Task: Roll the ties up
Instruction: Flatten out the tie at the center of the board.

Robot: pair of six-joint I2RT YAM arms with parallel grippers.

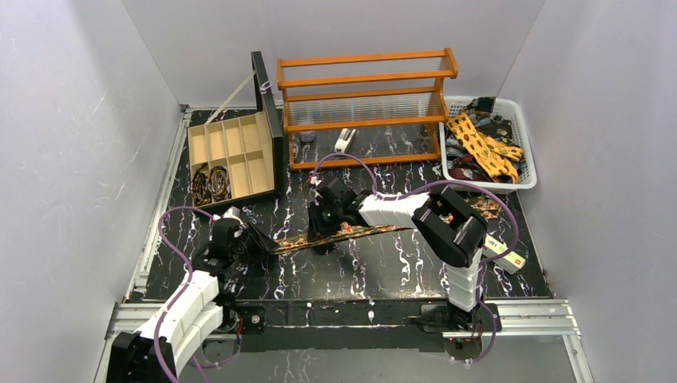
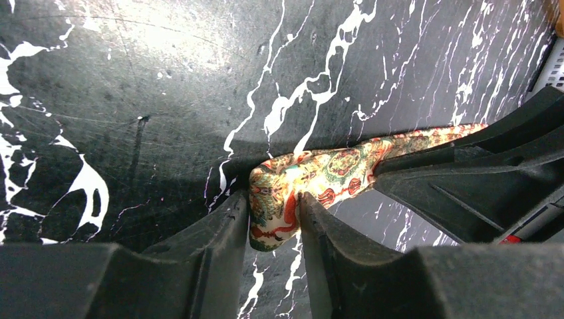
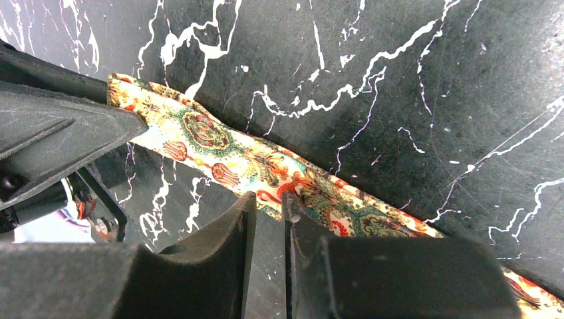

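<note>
Overhead: patterned tie (image 1: 297, 241) lies flat on the bench (image 1: 383, 271), long axis left-right. Left end effector (image 1: 267, 246) sits at its left tip, and right end effector (image 1: 323, 231) is just beside it along the strip.

Left wrist: jaws closing on the folded tip (fabric fills the gap).

Right wrist: fingers nearly together at the tie's near edge; can't tell if they pinch it.

Left arm is nearer the tip, so the roll likely starts there, winding rightward.

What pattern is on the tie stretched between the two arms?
Cream tie, red-green ornate medallions; right wrist view.
</note>
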